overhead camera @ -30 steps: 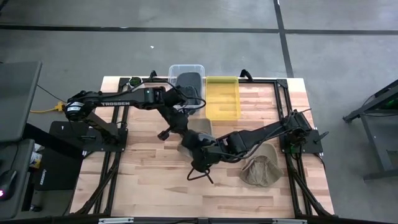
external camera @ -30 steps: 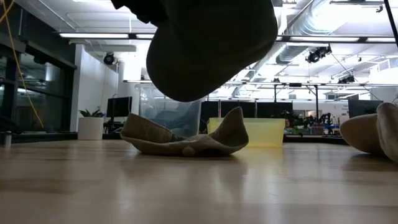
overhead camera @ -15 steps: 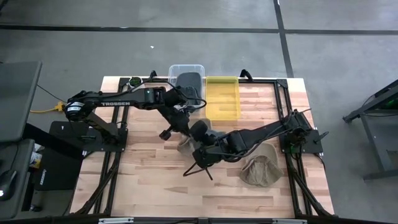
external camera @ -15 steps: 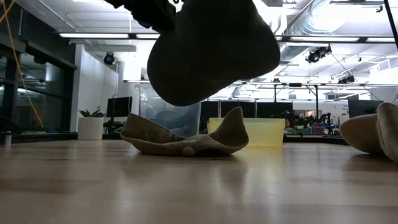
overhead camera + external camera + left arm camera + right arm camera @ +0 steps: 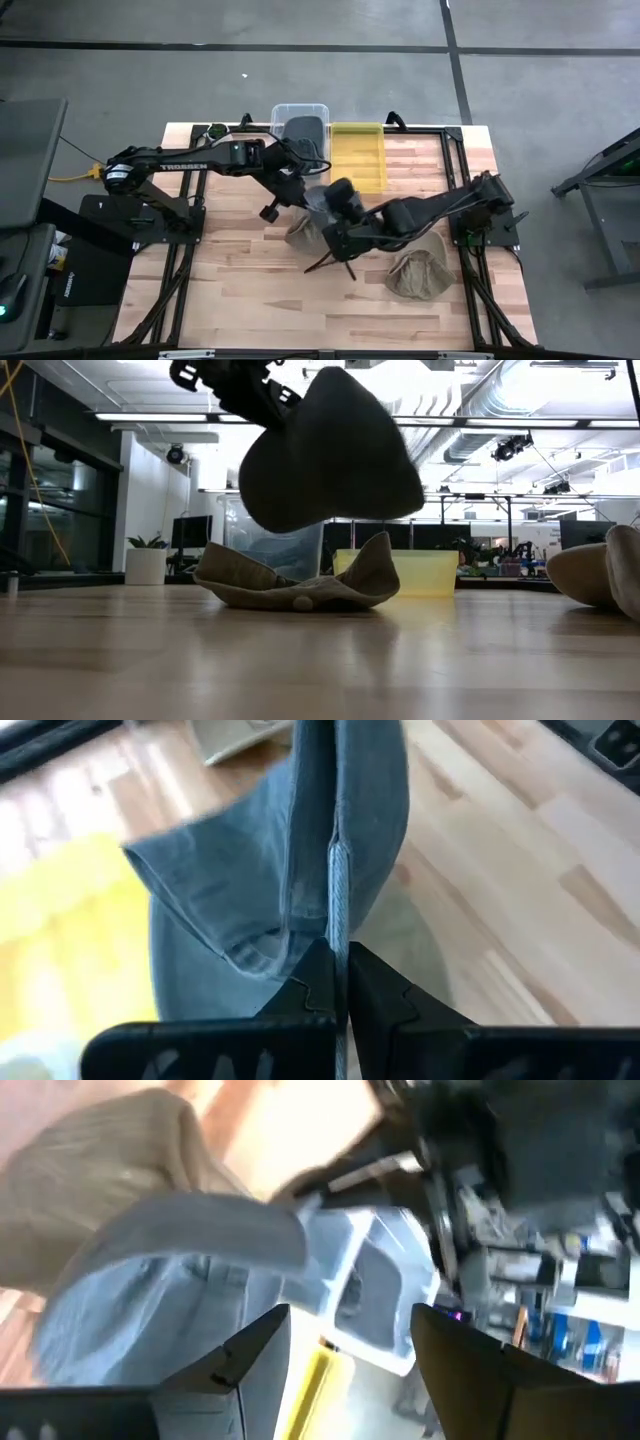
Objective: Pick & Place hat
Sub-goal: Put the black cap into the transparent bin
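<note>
left tool [image 5: 338, 982] pinches blue hat [image 5: 300, 850] brim, lifted above desk [image 5: 250, 290]; right tool [image 5: 350, 1340] wide, beside it.

I see the blue hat [image 5: 322, 198] has stayed off the table and moved toward the far bins, my left gripper [image 5: 330, 982] clamped on its brim. My right gripper [image 5: 340, 200] followed, fingers now spread.

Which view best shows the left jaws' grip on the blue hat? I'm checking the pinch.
The left wrist view: the left gripper is shut on the blue hat brim. High view shows arms crowding it; low view only a dark silhouette.
</note>
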Robot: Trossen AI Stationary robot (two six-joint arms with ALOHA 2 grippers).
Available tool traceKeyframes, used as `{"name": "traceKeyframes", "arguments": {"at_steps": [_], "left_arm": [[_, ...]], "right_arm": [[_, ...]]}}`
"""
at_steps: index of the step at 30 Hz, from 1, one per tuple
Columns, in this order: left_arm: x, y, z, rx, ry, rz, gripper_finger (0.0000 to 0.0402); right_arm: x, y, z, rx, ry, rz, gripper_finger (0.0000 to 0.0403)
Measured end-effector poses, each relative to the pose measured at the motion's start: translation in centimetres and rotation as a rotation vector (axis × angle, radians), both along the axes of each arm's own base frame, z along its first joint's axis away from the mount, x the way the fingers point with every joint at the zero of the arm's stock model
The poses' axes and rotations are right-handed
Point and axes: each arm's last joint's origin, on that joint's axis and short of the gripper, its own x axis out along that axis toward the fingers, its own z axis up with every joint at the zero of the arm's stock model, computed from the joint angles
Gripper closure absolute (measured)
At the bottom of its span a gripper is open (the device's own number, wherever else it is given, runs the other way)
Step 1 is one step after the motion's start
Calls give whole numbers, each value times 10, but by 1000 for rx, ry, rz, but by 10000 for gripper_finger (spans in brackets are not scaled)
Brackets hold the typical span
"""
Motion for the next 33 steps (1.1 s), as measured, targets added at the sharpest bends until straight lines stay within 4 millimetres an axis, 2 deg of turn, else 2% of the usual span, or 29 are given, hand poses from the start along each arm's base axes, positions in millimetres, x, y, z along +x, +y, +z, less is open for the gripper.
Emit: {"name": "traceKeyframes", "arguments": {"at_steps": [9,16,21,25,30,33], "left_arm": [[-10,0,17,85,-79,27,401],[-20,-4,30,87,-145,-21,401],[-29,-8,39,178,-202,-97,401],[-27,-14,39,303,-210,-116,401],[-28,-26,36,477,-179,-183,401],[-28,-33,35,594,-167,-213,401]], "right_arm": [[-39,-32,42,282,-260,-281,201],[-54,-67,61,587,-382,-450,201],[-59,-99,66,864,-419,-581,201],[-58,-124,67,1063,-415,-646,201],[-60,-153,68,1213,-386,-651,201],[-62,-164,67,1219,-353,-593,201]]}}
